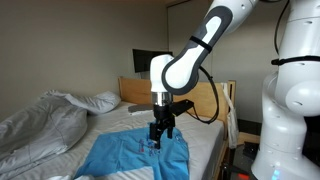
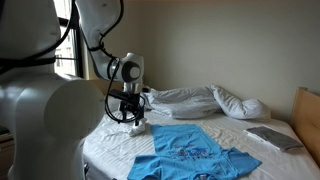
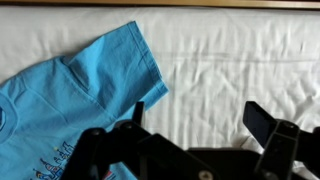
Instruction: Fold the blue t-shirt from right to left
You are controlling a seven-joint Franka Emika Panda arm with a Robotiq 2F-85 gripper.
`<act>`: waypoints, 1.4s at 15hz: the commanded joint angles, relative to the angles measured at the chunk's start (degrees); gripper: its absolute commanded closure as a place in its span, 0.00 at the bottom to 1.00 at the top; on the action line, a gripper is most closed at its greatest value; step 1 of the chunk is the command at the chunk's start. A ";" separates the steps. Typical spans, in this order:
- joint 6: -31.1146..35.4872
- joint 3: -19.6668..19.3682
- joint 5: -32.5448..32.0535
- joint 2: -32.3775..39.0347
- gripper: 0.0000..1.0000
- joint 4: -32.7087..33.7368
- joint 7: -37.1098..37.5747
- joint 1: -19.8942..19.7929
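Note:
The blue t-shirt point(image 1: 135, 155) lies spread flat on the white bed sheet point(image 1: 205, 150). In an exterior view point(image 2: 190, 152) its chest print faces up. In the wrist view a sleeve point(image 3: 110, 65) lies at the left and the print point(image 3: 40, 160) shows at the lower left. My gripper point(image 1: 160, 138) hangs above the shirt's edge near a sleeve, also in an exterior view point(image 2: 137, 127). In the wrist view the gripper point(image 3: 195, 115) is open and empty, with bare white sheet between its fingers.
A rumpled grey duvet point(image 1: 40, 125) and a white pillow point(image 1: 100, 100) lie along the wall side of the bed. A wooden headboard point(image 1: 135, 90) stands at one end of the bed. A flat grey object point(image 2: 268, 137) lies near the wooden board point(image 2: 305, 120).

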 commanded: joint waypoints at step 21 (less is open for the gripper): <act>39.35 -4.73 -17.65 43.57 0.00 5.61 15.71 1.52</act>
